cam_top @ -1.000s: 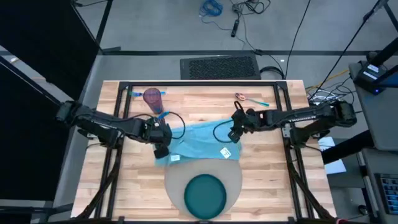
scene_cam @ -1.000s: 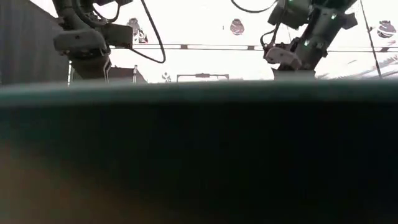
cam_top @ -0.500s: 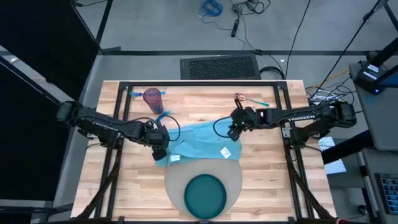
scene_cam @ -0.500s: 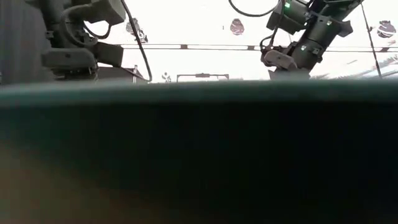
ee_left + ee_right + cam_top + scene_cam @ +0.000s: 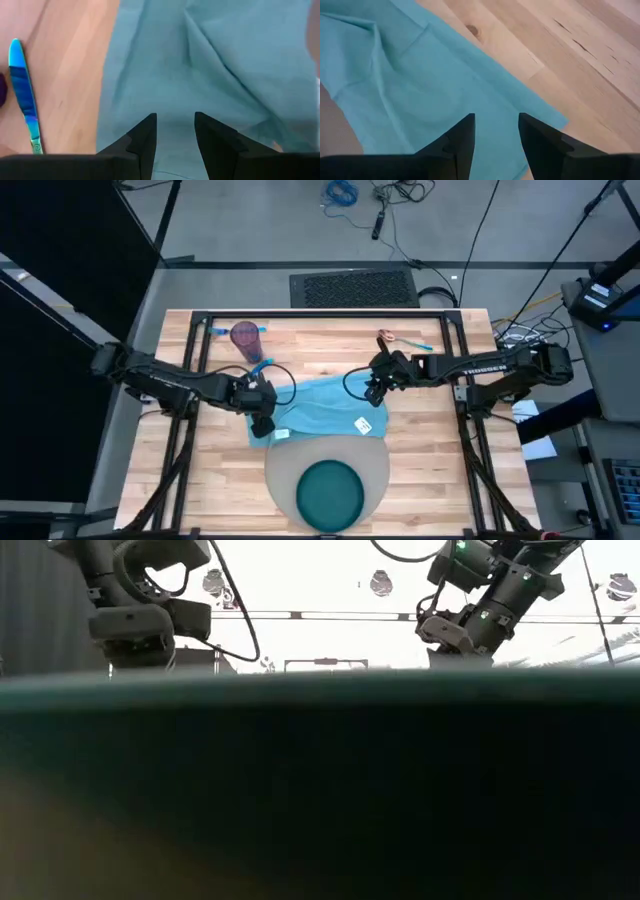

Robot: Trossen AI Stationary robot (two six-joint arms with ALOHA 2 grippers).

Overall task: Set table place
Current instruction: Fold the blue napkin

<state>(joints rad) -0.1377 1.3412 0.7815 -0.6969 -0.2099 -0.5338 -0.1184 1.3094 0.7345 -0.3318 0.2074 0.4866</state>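
We see the grey placemat (image 5: 327, 470) at the table's (image 5: 420, 455) near edge, a teal plate (image 5: 330, 492) on it. Both grippers, left (image 5: 261, 424) and right (image 5: 372, 392), hover with jaws spread over the blue napkin (image 5: 325, 408) ends.

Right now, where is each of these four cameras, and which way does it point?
High view: above, facing straight down on the table, both arms, napkin, plate.
Low view: at tabletop height, a dark rim blocking it; both arms above.
Left wrist view: over napkin, beside a blue knife; own open fingers.
Right wrist view: over napkin's corner; own open fingers.
Both wrist views share the napkin.
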